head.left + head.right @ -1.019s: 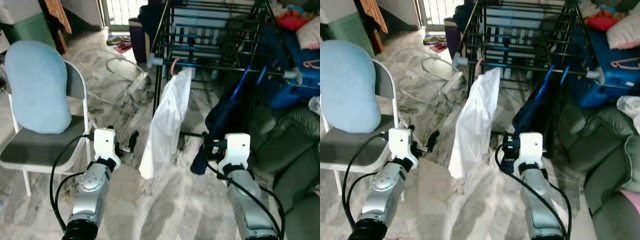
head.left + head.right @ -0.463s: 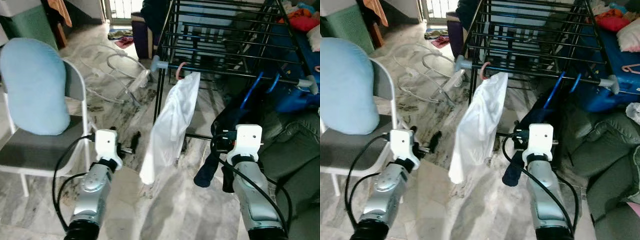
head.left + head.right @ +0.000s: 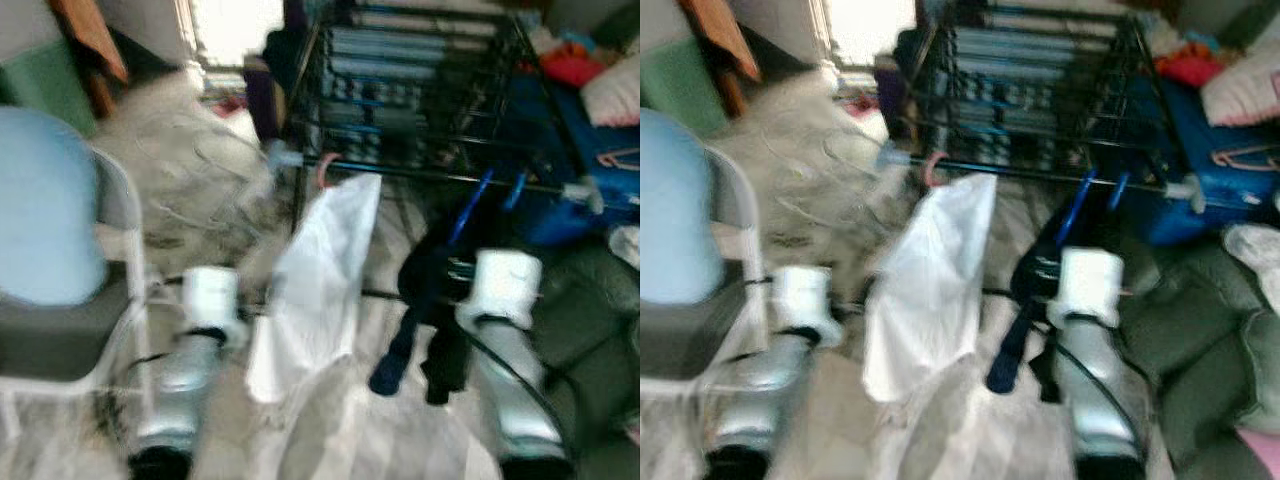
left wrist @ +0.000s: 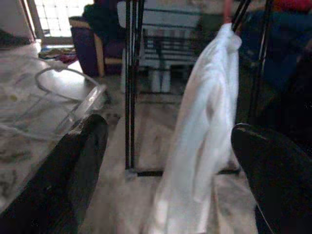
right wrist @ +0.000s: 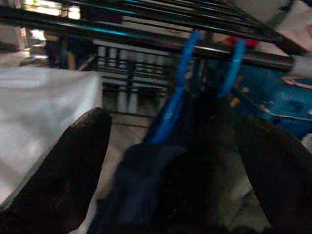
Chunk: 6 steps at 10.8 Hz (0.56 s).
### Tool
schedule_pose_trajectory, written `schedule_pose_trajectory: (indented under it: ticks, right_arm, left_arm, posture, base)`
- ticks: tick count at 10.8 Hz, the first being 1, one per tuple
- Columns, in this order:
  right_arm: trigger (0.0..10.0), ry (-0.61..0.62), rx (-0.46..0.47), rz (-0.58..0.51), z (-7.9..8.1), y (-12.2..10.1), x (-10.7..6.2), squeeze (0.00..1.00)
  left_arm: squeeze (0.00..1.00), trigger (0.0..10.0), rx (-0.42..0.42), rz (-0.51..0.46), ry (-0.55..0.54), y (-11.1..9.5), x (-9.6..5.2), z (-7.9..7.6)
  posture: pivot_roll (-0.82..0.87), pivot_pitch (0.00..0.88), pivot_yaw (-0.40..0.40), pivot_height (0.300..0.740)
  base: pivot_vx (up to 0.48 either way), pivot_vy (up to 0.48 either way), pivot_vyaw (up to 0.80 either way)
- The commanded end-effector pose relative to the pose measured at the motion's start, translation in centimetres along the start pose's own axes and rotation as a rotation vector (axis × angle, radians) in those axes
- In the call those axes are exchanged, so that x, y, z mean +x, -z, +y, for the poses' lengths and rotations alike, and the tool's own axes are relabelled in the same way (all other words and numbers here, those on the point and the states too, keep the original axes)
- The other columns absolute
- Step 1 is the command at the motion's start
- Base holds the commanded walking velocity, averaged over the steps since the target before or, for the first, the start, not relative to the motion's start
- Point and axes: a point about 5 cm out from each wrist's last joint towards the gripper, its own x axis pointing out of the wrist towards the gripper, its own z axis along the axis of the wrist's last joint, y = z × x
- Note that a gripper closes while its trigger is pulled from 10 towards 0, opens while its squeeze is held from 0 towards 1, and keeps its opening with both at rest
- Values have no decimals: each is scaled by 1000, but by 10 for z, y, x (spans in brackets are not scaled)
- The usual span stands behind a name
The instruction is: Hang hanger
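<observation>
Blue plastic hanger [image 5: 181, 83] hooked over front bar of black metal drying rack [image 3: 420, 90], carrying dark navy garment [image 3: 425, 300]. Hung just beside white shirt [image 3: 315, 285] on pink hanger [image 3: 322, 168]. Right gripper [image 5: 170, 161] spread wide, held close before navy garment, gripping nothing. Left gripper [image 4: 165, 161] spread too, facing white shirt, apart from it. Grey folding chair with pale blue cushion [image 3: 45, 210] stood at left; head views blurred.

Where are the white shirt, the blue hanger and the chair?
white shirt [image 3: 322, 272], left eye view, middle of the cloth
blue hanger [image 5: 181, 73], right wrist view, on its hook below the rail
chair [image 3: 55, 335], left eye view, grey seat
</observation>
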Motion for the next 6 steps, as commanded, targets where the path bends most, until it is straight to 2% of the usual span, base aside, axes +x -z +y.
schedule_pose_trajectory:
  ticks: [1,2,6]
  right_arm:
    - [10000,43,-10,21,-14,5,0,0]
    - [10000,25,-3,23,-13,4,2,0]
    - [10000,-92,71,34,3,-1,16,0]
  left_arm:
    - [0,10000,-13,-10,38,-2,5,-12]
    - [0,10000,-13,-8,35,-2,5,-12]
    - [0,10000,-2,18,14,2,3,-10]
  posture:
    - [-121,21,-26,740]
    - [-119,20,-27,740]
    - [-114,30,-19,740]
  base:
    - [352,0,0]
    - [315,0,0]
    - [0,0,0]
